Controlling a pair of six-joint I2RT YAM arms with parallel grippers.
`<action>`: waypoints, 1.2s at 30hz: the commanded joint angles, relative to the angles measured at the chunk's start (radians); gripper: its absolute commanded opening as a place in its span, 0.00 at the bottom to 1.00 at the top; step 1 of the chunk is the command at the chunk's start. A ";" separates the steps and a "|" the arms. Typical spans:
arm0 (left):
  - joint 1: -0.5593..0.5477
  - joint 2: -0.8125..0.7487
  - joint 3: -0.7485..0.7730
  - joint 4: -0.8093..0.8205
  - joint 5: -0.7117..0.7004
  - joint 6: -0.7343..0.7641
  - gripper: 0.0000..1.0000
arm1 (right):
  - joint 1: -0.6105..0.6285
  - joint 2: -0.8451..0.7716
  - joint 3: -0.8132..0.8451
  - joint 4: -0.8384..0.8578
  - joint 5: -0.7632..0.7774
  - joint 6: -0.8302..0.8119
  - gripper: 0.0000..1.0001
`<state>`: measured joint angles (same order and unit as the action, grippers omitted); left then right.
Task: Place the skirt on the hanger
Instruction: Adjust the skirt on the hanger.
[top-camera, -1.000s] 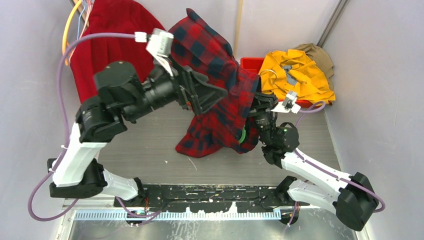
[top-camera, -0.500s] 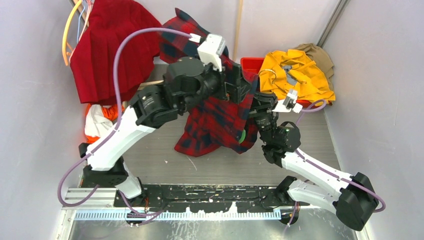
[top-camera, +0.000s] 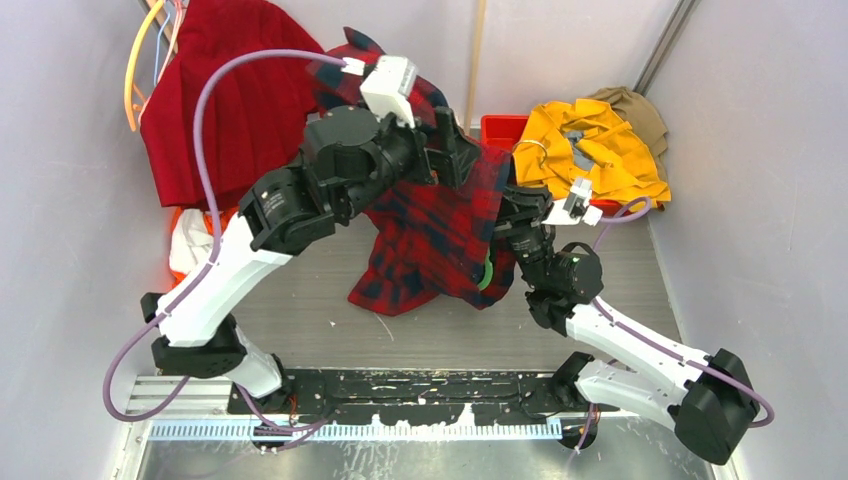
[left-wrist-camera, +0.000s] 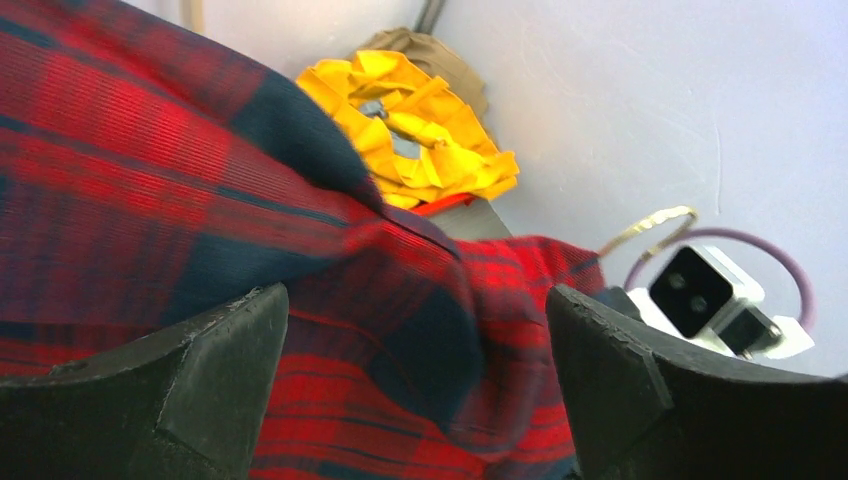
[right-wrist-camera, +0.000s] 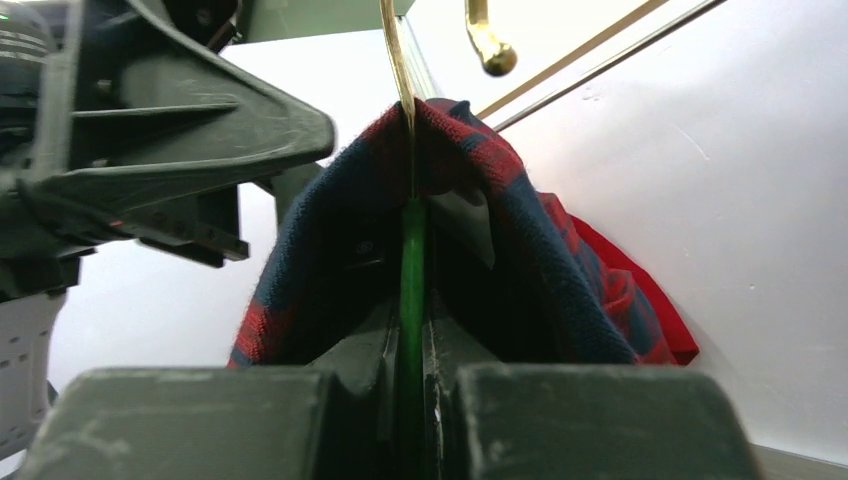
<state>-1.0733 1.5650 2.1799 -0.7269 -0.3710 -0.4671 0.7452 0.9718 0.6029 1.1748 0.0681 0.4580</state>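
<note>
- Skirt: plain red, pleated, spread against the back-left corner. Its upper part runs off the top edge of the overhead view. Its lower edge ends just above an orange-and-white garment at the left wall.
- Left gripper: jaws fully apart, nothing between them. In the left wrist view the two dark fingers stand at either side of the picture, with the plaid shirt lying close in front of them. Whether they touch the fabric cannot be told.
- Skirt relative to left gripper: well apart. The skirt is to the left of and behind this gripper, which points away from it toward the right side. The arm's upper joints cross in front of the skirt's right edge in the overhead view.
- Right gripper: clamped on the green hanger, which stands edge-on and upright between the fingers. The plaid shirt is draped over that hanger, and a brass hook rises above it.
- Skirt relative to right gripper: well apart, with the plaid shirt and the left arm between them.
- Other items: a yellow garment lies on a red bin at the back right. The plaid shirt's lower part rests on the table.
- The cream hanger cannot be picked out with certainty.
</note>
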 joint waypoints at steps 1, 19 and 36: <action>0.052 -0.040 0.011 0.046 -0.053 -0.004 0.99 | 0.019 -0.064 0.066 0.196 -0.044 0.005 0.01; 0.091 0.061 0.085 0.044 0.035 -0.054 0.99 | 0.110 0.008 0.111 0.164 -0.086 -0.044 0.01; 0.094 0.045 0.004 0.061 0.199 -0.091 0.34 | 0.118 0.050 0.135 0.118 -0.079 -0.072 0.01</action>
<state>-0.9524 1.6020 2.2112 -0.6781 -0.3500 -0.5503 0.8349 1.0222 0.6483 1.2045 0.0933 0.3717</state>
